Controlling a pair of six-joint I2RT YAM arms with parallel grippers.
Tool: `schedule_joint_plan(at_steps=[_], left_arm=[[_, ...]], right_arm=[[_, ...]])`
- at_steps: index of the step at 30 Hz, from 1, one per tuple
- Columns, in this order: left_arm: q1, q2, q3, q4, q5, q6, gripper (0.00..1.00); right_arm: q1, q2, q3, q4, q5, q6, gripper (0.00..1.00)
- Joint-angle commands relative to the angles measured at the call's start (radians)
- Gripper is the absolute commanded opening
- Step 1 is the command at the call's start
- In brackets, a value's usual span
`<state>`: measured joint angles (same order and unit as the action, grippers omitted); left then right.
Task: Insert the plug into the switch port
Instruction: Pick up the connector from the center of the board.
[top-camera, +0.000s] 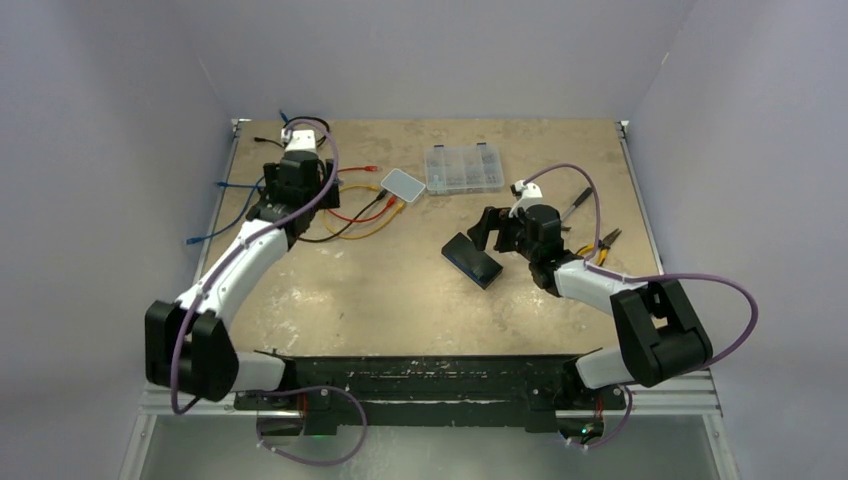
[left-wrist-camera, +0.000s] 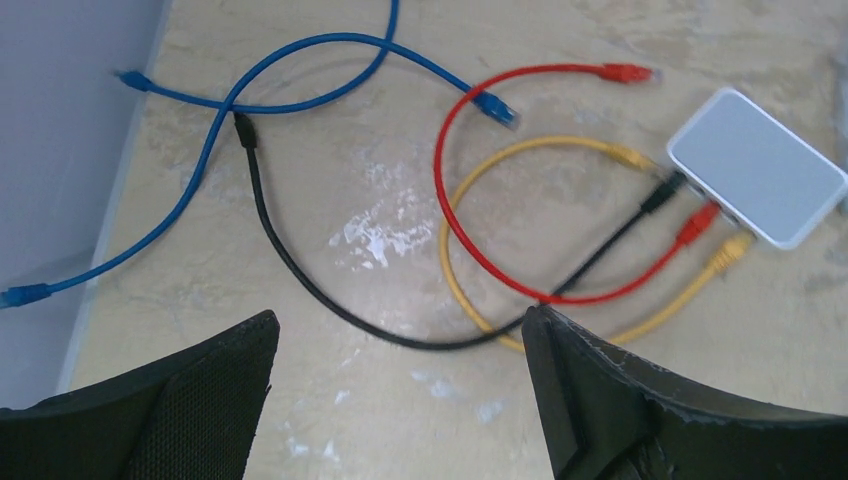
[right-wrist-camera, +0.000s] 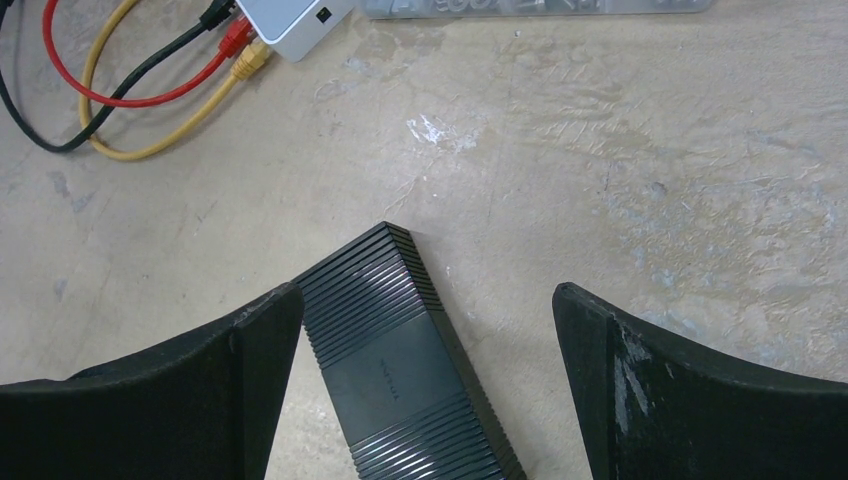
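Observation:
A white switch lies at the back centre with black, red and yellow plugs in its ports. The loose ends, a red plug, a blue plug and a black plug, rest on the table. My left gripper hangs open above the cable loops, holding nothing. A black ribbed switch lies mid-table. My right gripper is open over it, fingers apart on both sides and not touching it.
A clear parts box stands to the right of the white switch. Pliers and a screwdriver lie at the right. Blue cables trail to the table's left edge by the wall.

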<state>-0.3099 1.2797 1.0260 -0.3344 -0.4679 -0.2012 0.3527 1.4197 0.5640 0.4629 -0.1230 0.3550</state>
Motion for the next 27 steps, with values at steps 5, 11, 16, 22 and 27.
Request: schedule_joint_plan(at_steps=[5, 11, 16, 22, 27], left_arm=[[0.244, 0.262, 0.144, 0.169, 0.214, -0.204, 0.91], [0.308, 0.428, 0.239, 0.265, 0.188, -0.068, 0.91], [0.364, 0.596, 0.325, 0.290, 0.136, 0.063, 0.91], [0.448, 0.734, 0.394, 0.312, 0.194, 0.110, 0.82], [0.530, 0.817, 0.466, 0.289, 0.356, 0.095, 0.65]], right_arm=[[0.000, 0.003, 0.019, 0.025, -0.023, -0.001, 0.96], [-0.001, 0.013, 0.024, 0.026, -0.054, 0.002, 0.96], [-0.001, 0.026, 0.029, 0.028, -0.076, 0.002, 0.95], [0.000, 0.061, 0.042, 0.023, -0.102, 0.001, 0.95], [-0.001, 0.092, 0.056, 0.016, -0.126, -0.001, 0.94]])
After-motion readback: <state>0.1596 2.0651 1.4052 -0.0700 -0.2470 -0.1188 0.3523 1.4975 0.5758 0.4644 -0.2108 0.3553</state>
